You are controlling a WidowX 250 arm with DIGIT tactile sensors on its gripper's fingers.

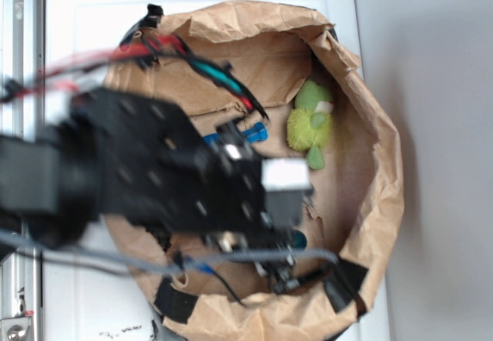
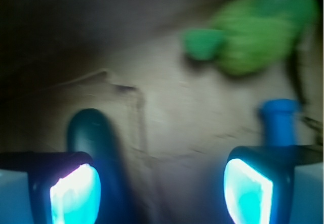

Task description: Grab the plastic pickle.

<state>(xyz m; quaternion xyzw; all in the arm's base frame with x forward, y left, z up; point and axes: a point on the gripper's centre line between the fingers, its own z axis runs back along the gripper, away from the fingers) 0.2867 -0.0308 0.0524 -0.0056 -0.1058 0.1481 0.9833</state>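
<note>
The gripper [image 2: 162,188] hangs with jaws apart over the bag [image 1: 377,202] floor; the pickle [image 2: 90,130] lies just beside one finger [image 2: 73,193], ungrasped.

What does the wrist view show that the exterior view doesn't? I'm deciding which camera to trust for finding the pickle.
The wrist view shows much more of the dark green plastic pickle, lying beside one of the spread fingers, with nothing between the fingers. Only the exterior view shows the whole brown paper bag and the robot arm blocking much of its floor. Both show the green plush toy and the blue bottle.
</note>
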